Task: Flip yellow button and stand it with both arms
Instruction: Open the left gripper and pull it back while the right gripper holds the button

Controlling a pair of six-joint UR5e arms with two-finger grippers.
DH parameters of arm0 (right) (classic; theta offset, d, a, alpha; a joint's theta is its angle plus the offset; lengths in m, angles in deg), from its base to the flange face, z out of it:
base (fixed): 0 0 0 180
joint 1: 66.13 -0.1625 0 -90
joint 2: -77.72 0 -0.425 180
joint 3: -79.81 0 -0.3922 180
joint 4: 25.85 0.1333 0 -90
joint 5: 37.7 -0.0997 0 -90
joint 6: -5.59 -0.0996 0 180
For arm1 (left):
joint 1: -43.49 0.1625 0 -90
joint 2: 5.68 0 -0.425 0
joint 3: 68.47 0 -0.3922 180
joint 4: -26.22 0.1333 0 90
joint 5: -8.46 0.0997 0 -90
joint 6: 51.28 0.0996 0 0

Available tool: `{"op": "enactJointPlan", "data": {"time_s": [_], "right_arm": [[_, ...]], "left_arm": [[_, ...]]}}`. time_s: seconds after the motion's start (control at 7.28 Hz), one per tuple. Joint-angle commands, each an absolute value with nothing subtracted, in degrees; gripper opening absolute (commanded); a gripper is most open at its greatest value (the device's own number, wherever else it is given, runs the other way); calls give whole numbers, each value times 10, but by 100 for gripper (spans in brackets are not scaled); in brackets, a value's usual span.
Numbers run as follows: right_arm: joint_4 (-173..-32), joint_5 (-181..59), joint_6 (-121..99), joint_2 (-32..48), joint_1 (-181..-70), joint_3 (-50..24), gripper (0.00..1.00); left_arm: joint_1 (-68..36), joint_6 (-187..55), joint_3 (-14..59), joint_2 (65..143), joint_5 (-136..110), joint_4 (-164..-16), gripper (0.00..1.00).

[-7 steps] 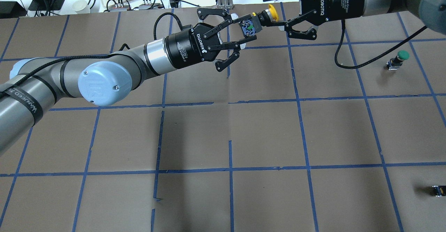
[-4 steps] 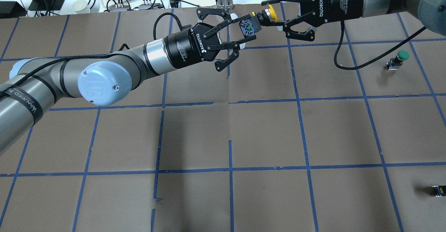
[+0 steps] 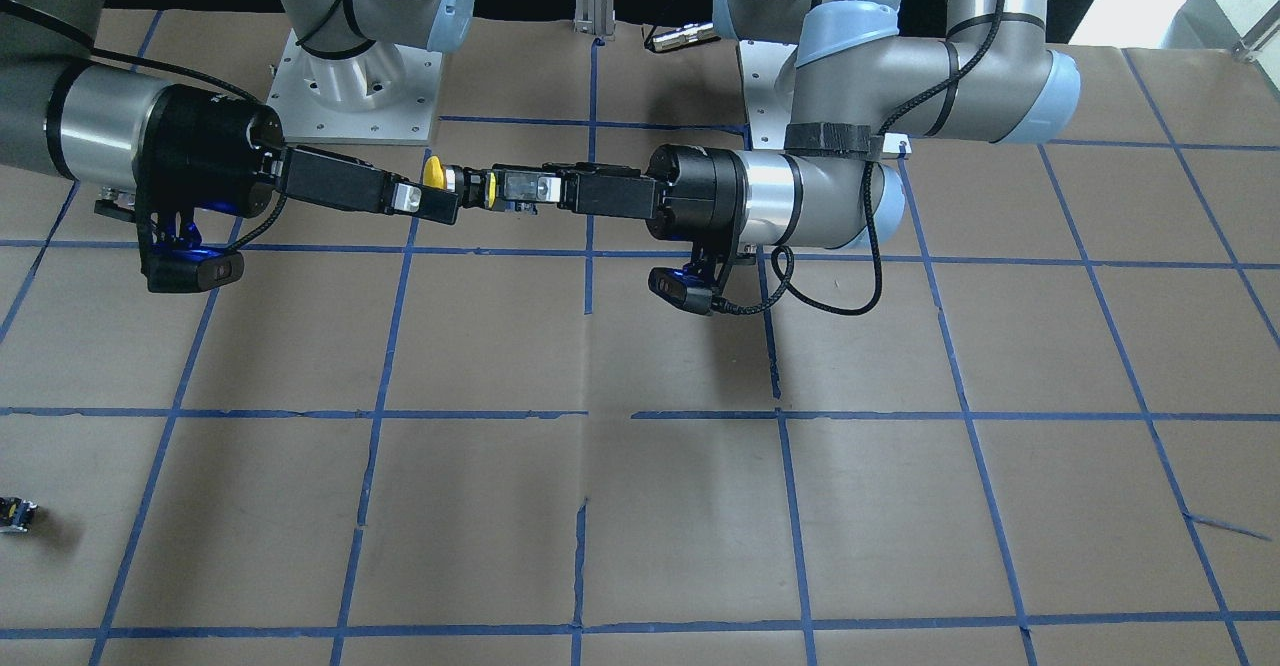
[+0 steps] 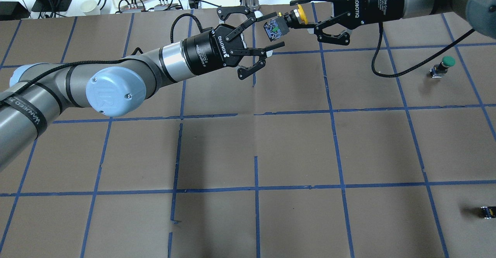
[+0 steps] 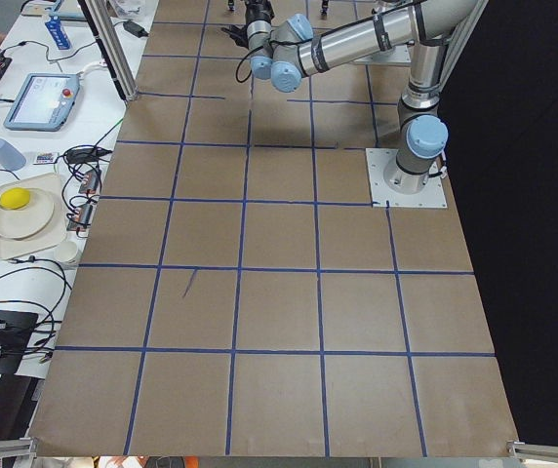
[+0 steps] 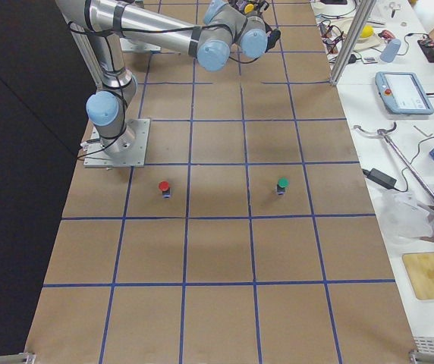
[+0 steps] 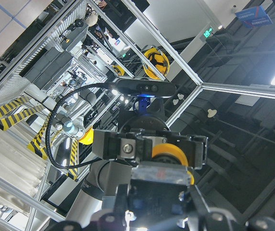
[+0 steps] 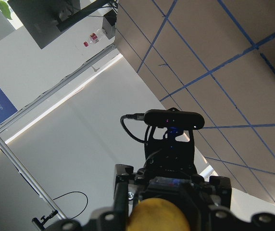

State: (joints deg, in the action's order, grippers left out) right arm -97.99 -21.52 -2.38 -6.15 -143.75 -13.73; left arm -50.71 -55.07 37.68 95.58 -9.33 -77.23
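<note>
Two grippers, one button aloft

Right gripper [image 4: 304, 16] clamps the yellow button [image 4: 274, 29] by its cap, sideways in mid-air, midway between the left and right edges of the table [image 4: 294, 145]; left gripper [image 4: 264, 33] spread wide, flanking the body

Robotics lab: 2 bench-bolted arms [image 4: 116, 89], taped grid table [image 4: 294, 145], teach pendant [image 6: 404, 92].

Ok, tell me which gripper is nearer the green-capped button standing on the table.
Right. The right gripper, shut on the yellow button, is the closer one to the green button; the left gripper, open, faces it from the yellow button's other side, farther away.
</note>
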Motion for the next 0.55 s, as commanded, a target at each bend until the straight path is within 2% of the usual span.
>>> {"op": "enactJointPlan", "data": {"time_s": [0.0,0.27,0.41], "right_arm": [[-978,-207,-24,-60,-1436,-134,37],[-982,-168,-28,-59,-1424,-128,37],[-982,-126,-32,-59,-1417,-103,37]], "left_arm": [[-506,-567,373,952,-91,-772,99],[-490,-585,373,936,-81,-771,99],[-464,-604,371,924,-24,-743,99]]}}
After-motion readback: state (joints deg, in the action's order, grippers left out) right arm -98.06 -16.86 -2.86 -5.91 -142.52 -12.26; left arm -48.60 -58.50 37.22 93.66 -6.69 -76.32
